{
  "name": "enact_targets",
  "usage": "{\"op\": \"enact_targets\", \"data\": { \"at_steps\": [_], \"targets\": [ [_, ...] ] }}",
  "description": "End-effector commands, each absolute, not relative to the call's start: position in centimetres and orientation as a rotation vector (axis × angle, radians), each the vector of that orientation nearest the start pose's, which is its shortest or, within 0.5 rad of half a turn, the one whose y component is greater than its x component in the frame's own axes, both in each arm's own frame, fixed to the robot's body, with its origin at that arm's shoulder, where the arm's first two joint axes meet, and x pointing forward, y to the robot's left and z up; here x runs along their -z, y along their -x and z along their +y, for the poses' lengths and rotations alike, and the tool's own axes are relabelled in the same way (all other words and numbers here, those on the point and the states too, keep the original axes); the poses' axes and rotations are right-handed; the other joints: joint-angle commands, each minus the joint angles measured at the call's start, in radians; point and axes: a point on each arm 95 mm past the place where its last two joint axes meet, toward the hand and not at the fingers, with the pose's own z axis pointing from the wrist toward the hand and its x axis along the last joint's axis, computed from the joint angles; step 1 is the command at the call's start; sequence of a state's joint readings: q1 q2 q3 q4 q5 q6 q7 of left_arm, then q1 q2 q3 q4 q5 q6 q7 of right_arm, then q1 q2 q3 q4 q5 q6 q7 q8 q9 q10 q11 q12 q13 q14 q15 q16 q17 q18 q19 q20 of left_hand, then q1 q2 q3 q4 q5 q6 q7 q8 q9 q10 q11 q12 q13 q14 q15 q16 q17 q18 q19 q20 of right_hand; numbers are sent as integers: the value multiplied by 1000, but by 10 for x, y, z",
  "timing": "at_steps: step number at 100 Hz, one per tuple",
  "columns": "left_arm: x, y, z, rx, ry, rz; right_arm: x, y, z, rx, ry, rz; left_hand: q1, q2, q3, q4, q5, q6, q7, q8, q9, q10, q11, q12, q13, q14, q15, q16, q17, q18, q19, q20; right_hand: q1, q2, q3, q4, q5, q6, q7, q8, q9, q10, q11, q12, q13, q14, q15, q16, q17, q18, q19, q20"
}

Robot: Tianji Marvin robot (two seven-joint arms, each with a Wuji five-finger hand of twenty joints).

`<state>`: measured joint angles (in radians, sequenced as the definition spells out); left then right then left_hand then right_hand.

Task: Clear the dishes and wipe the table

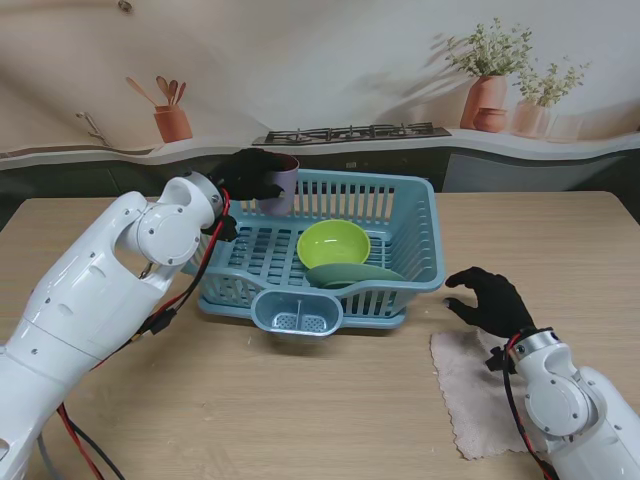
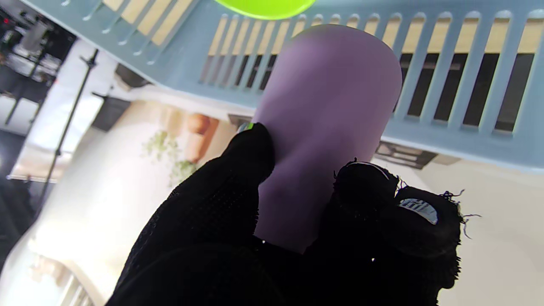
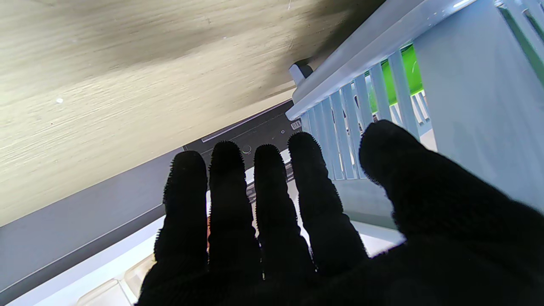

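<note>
Pale wood grain runs across the table point(image 1: 300, 400), and behind it you have a printed kitchen backdrop with a hob and potted plants point(image 1: 505, 85). Your light blue plastic dish rack point(image 1: 420, 235) sits mid-table, its slatted walls and floor moulded in one piece, with a rounded cutlery cup point(image 1: 297, 312) on the side nearer to you.

Your left hand point(image 1: 250, 175), in a black knit glove, is closed around the purple cup point(image 1: 283, 185): thumb on one side, fingers point(image 2: 382, 199) on the other, as the left wrist view shows. The cup is a smooth matte cylinder; it is held roughly upright with its mouth up, at the rack's far left corner, level with the rim. It is clear of the rack floor.

Inside the rack a glossy lime green bowl point(image 1: 334, 244) sits mouth up, and a dull green plate point(image 1: 352, 274) leans just beside it.

Your right hand point(image 1: 492, 300) hovers palm down with fingers point(image 3: 272, 191) spread and holding nothing, just right of the rack. A pinkish, rumpled cloth point(image 1: 470, 390) lies flat on the table beside that wrist.
</note>
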<state>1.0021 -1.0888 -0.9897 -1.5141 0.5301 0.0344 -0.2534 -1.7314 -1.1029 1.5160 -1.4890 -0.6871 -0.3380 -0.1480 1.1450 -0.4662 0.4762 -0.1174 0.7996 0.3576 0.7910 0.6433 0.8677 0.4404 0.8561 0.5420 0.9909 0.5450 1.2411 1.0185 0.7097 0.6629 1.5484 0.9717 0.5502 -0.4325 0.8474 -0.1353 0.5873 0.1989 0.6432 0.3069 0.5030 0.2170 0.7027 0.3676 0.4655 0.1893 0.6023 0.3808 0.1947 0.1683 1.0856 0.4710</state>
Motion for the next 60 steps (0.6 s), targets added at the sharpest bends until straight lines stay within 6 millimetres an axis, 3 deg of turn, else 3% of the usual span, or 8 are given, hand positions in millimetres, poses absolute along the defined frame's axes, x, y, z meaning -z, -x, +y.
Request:
{"op": "enact_targets", "data": {
  "at_steps": [1, 60],
  "targets": [
    [175, -515, -63, 1775, 1304, 1542, 352, -366, -107, -1731, -1460, 1186, 101, 83, 62, 9, 12, -83, 127, 17, 65, 105, 145, 58, 23, -29, 27, 9, 25, -8, 58, -31, -2, -4, -4, 15, 5, -3, -7, 11, 7, -11, -8, -11, -13, -20, -19, -8, -14, -9, -1, 17],
    [220, -525, -61, 1712, 1362, 1486, 354, -367, -106, -1724, -1465, 1190, 98, 78, 65, 9, 13, -89, 132, 9, 67, 99, 141, 49, 18, -30, 12, 0, 10, -9, 47, -44, -1, -4, -5, 15, 7, -2, -7, 11, 8, -11, -8, -11, -14, -20, -20, -8, -15, -7, -2, 18]
  ]
}}
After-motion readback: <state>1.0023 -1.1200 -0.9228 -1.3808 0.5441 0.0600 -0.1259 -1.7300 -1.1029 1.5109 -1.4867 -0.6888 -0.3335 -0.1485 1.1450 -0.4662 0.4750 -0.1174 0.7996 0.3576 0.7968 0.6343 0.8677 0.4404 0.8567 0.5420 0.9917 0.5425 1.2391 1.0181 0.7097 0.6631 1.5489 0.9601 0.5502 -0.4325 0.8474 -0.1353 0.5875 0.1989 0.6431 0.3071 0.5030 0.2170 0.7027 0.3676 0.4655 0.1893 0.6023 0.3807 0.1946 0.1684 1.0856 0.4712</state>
